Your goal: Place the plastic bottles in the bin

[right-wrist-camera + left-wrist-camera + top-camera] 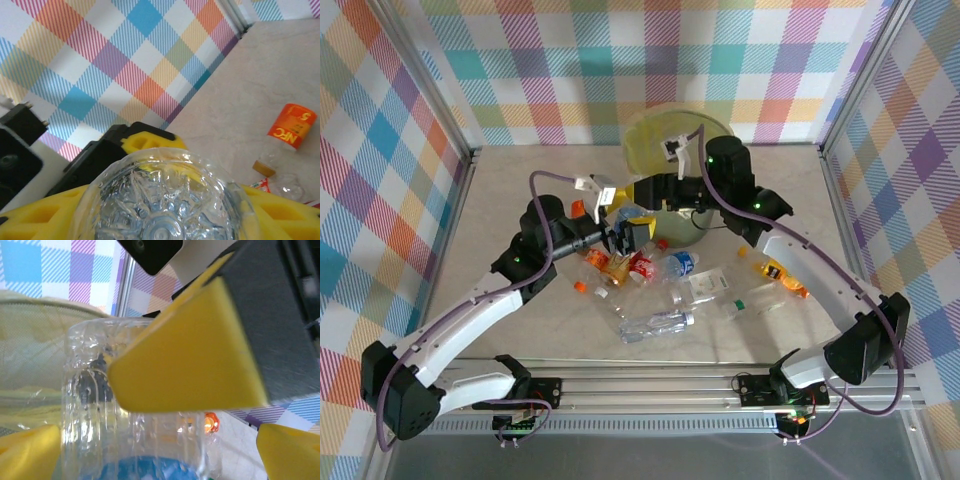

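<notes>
The right claw (165,212) grips a clear bottle (90,405) by its base, just in front of the bin (648,138) at the far edge of the table (500,190). The left claw (157,455) stands open around that bottle. Other bottles (658,324) lie mid-table

The clear bottle (165,205) was recorded as thin transparent plastic, glossy, with a ribbed moulded base. The finger pads (285,212) beside it were seen as smooth matt yellow. The bin liner (655,135) was noted as translucent yellow film, faintly wrinkled. The table (520,190) was observed as pale, stone-patterned, matt. The frame rails (650,385) were logged as bare brushed metal. An orange bottle label (292,125) was noted as glossy.
</notes>
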You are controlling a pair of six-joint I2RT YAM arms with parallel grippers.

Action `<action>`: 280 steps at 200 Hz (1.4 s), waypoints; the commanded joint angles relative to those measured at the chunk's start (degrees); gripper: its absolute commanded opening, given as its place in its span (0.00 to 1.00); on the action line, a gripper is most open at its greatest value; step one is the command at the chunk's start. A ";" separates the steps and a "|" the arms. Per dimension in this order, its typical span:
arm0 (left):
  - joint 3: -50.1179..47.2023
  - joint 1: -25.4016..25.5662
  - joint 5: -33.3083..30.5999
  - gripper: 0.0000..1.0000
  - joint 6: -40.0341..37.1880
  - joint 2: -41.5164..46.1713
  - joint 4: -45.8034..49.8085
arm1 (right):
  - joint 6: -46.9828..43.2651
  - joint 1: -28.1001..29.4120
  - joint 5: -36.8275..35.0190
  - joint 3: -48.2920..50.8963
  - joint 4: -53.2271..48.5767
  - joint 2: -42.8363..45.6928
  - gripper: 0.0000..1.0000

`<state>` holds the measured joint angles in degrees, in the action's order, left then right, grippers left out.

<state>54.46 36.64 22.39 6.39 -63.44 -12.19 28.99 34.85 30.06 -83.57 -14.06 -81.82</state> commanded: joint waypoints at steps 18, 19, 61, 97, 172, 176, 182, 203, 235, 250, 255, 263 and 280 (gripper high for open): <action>-1.34 0.80 -1.37 1.00 -0.33 4.74 -1.07 | -5.11 -1.95 -5.08 -9.57 -5.35 -0.56 0.47; -1.35 0.80 -1.46 1.00 -0.33 4.87 -1.03 | -5.19 -2.05 -5.18 -9.76 -5.44 -0.59 0.47; -4.07 0.80 -8.79 1.00 0.28 9.37 -0.13 | -8.49 -6.41 -10.79 -20.34 -9.94 -4.33 0.44; -6.58 0.80 -18.31 1.00 1.78 12.52 0.82 | -12.53 -9.24 -18.17 -26.63 -11.55 -9.00 0.44; -4.50 0.61 -40.49 1.00 6.84 11.98 12.44 | -18.31 -10.99 -28.97 -35.38 -15.37 -20.64 0.45; -4.49 0.64 -41.34 1.00 7.28 11.83 12.96 | -18.21 -11.02 -28.94 -35.60 -15.79 -21.17 0.45; -4.32 0.54 -42.81 1.00 8.00 11.47 13.72 | -18.11 -11.11 -28.95 -35.69 -16.05 -21.93 0.46; -3.41 -0.15 -46.73 1.00 10.51 10.16 16.83 | -17.50 -11.52 -28.67 -35.66 -16.48 -24.28 0.47; -0.81 -2.82 -51.43 1.00 17.24 6.96 24.57 | -15.75 -11.96 -26.44 -35.61 -16.78 -27.94 0.48; -0.29 -4.69 -51.33 1.00 20.62 5.90 27.06 | -14.99 -12.00 -25.70 -35.38 -17.10 -29.43 0.48; -0.37 -5.23 -51.14 1.00 21.76 5.68 27.60 | -14.78 -12.00 -25.51 -35.14 -17.06 -29.80 0.48; -0.61 -6.09 -50.47 1.00 23.39 5.42 29.45 | -14.38 -12.00 -25.16 -34.64 -17.04 -30.44 0.49; -1.44 -7.87 -48.82 1.00 26.31 4.95 30.97 | -13.56 -12.00 -24.98 -33.50 -17.13 -31.02 0.53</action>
<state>52.40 31.00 -26.24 25.93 -57.98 13.30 13.47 23.20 3.46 -117.43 -31.18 -112.25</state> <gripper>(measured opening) 0.998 0.622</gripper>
